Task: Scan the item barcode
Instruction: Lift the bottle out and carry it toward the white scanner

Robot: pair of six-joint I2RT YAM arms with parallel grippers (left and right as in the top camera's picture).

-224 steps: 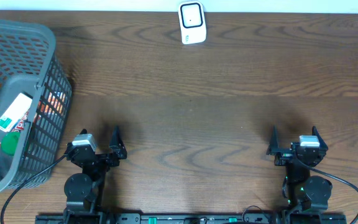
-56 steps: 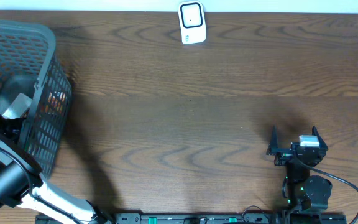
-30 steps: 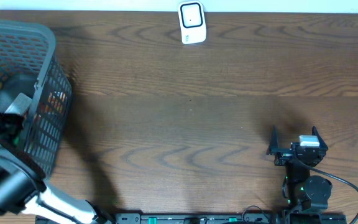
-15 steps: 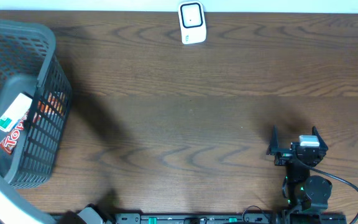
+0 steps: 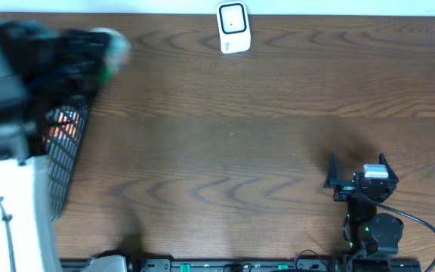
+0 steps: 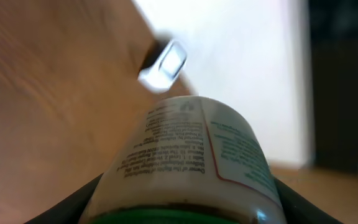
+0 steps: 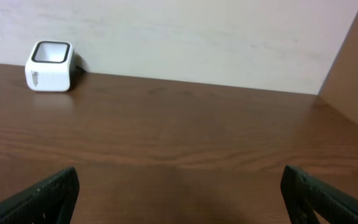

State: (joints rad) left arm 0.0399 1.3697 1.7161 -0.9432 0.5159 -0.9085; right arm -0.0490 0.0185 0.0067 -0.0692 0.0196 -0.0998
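Left tool: the left gripper (image 6: 188, 202) is seen clamped on a white-labelled round bottle with a green end (image 6: 191, 146), which is clasped between the two dark fingers (image 6: 73, 204).
Item: the bottle is carried in the air over the far left part of the brown wooden table (image 5: 225, 151). In the overhead view it is blurred. Small printed text and a red line are seen on its label, but no barcode can be made out.
Scanner: a white boxy barcode scanner with a black-framed window (image 5: 233, 28) is stood at the far edge of the table, near the middle and well apart from the bottle.
Right tool: the right gripper (image 5: 358, 170) is held wide and empty, low at the near right of the table.
Basket: a dark grey plastic mesh basket (image 5: 68, 143) is partly hidden under the left arm, and something orange is seen through its mesh.
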